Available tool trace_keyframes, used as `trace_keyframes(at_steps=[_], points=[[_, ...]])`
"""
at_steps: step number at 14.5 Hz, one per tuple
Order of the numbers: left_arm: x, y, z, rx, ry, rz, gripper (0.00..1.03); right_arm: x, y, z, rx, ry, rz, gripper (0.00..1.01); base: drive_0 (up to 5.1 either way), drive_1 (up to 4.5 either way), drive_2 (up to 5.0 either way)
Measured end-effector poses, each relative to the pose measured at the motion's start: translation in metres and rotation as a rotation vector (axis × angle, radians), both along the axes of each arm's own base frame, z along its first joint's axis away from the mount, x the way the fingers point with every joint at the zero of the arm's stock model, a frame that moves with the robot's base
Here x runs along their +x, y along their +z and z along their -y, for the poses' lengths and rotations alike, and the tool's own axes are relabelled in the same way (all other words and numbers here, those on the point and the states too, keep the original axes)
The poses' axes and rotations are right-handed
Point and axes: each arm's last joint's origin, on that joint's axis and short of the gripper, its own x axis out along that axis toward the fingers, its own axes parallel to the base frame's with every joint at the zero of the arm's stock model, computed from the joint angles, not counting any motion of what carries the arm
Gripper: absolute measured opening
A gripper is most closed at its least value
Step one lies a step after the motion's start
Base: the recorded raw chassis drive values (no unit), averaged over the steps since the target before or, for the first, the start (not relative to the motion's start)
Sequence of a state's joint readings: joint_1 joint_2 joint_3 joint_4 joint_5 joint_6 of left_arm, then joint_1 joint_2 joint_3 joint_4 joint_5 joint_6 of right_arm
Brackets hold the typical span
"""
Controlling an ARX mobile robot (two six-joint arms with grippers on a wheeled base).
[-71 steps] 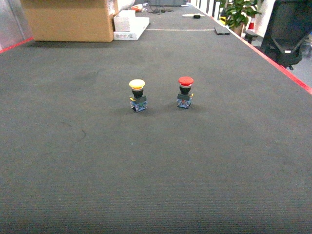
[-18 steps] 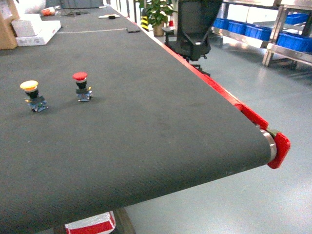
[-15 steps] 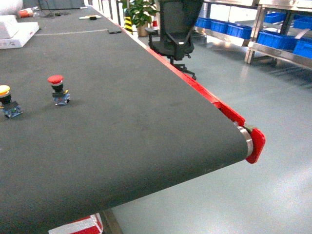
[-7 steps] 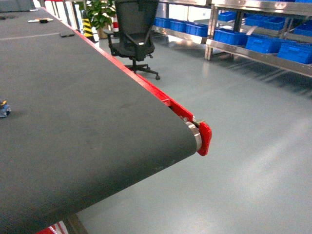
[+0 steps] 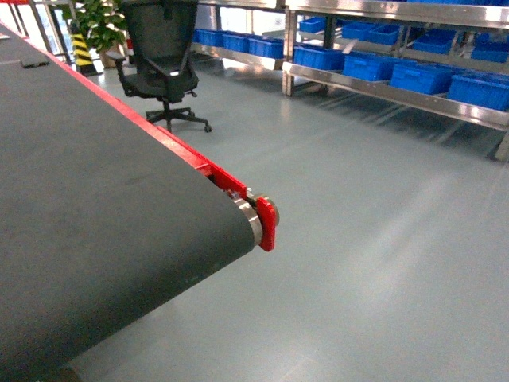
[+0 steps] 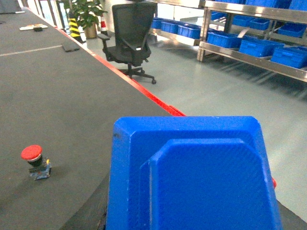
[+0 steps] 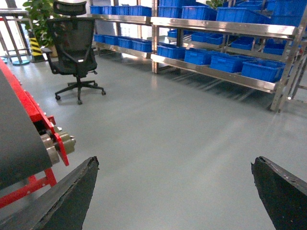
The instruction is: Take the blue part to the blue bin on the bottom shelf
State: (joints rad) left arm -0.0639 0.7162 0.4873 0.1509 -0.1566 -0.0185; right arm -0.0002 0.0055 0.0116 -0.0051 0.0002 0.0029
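Black tabletop (image 5: 95, 207) ends left; grey floor (image 5: 382, 239), shelves (image 5: 398, 91) beyond. Buttons now gone from head view. Right fingers (image 7: 72, 201) apart; left fingers hold blue part (image 6: 192, 177).

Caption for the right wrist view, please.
Open right gripper faces grey floor: conveyor end left, black office chair and shelves of blue bins beyond.

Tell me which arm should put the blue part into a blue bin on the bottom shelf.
Left. The blue part fills the left wrist view, so that arm apparently already carries it, though its fingers are hidden. The right fingers are spread wide with nothing between them.
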Motion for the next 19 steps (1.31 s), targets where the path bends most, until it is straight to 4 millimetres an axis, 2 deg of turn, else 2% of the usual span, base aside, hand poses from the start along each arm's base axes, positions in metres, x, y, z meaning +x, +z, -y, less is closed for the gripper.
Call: trace_keyframes(at_steps=[19], points=[[0.0,0.0,0.0,0.0,0.0,0.0,0.43,0.0,0.0,0.0,0.0,0.0,0.0,0.98,-1.6,-1.6,-1.6]])
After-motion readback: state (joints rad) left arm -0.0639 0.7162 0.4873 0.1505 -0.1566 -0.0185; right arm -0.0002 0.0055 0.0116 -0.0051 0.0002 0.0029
